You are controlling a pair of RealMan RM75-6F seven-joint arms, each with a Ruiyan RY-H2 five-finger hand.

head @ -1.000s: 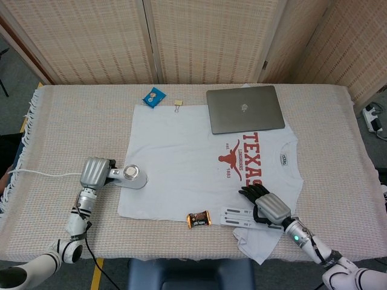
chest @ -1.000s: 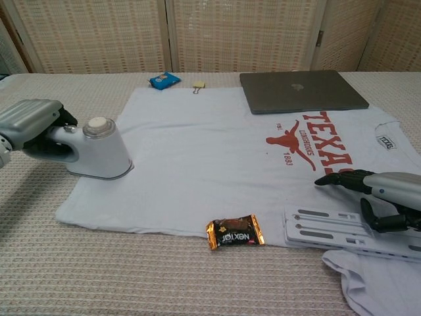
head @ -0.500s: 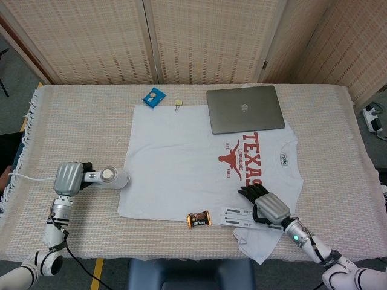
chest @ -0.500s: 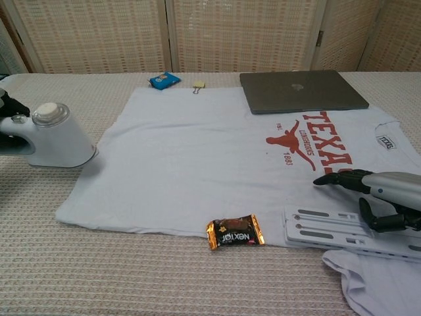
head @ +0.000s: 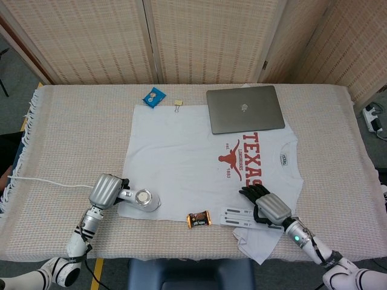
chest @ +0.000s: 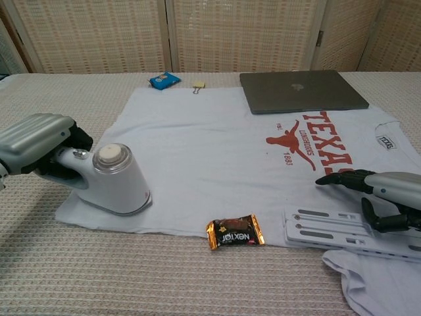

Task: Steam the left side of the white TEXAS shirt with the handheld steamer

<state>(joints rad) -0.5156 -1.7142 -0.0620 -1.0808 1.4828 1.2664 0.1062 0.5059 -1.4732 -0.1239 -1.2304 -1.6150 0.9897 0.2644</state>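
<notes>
The white TEXAS shirt [head: 199, 163] [chest: 217, 151] lies flat on the table, its red print toward the right. My left hand [head: 106, 191] [chest: 36, 145] grips the handle of the white handheld steamer [head: 142, 200] [chest: 118, 181], whose base rests on the shirt's near left corner. My right hand [head: 269, 208] [chest: 385, 194] rests on the shirt's near right part with its fingers spread and nothing in them, beside a white flat holder [head: 239, 216] [chest: 342, 230].
A closed grey laptop [head: 244, 108] [chest: 302, 91] covers the shirt's far edge. A snack bar wrapper [head: 198, 219] [chest: 235, 232] lies at the near hem. A blue packet [head: 153, 96] [chest: 164, 79] and a small clip [head: 178, 103] [chest: 198, 84] sit beyond the shirt. The steamer's white cord [head: 42, 179] trails left.
My left hand swung the steamer left off the shirt, then back right and nearer, onto the shirt's near left corner. The right hand stayed still.
</notes>
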